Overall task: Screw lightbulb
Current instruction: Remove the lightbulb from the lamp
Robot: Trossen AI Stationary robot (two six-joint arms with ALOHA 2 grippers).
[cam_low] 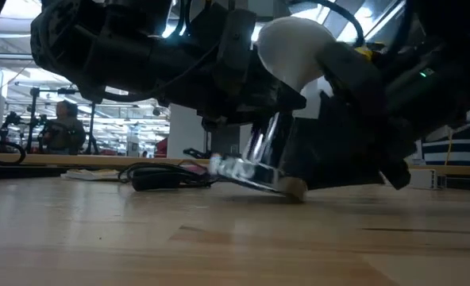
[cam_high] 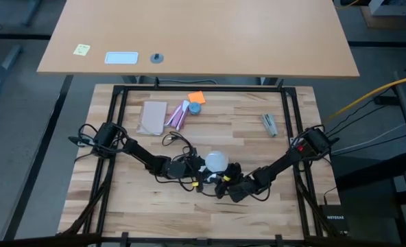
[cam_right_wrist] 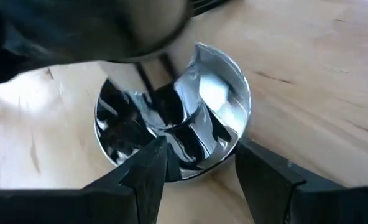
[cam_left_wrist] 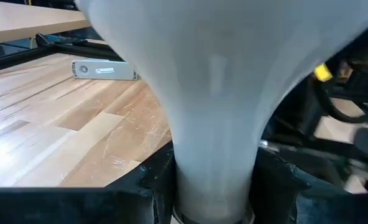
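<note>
The lightbulb [cam_left_wrist: 212, 81] sits between my left fingers [cam_left_wrist: 140, 186], which are closed on its narrow neck, the round frosted globe swelling out ahead of them. I judge it light and hollow, its shell brittle and rather slick (a hard squeeze could crack it, a lazy one could let it spin), so the neck, close to the base, is the place to hold it. The silvery socket [cam_right_wrist: 178, 118] sits just ahead of my right gripper [cam_right_wrist: 199, 165], tipped up off the table on one edge; my right fingers straddle its rim, and whether they truly pinch it I cannot tell. It looks thin, stiff and slippery, best gripped across the rim.
</note>
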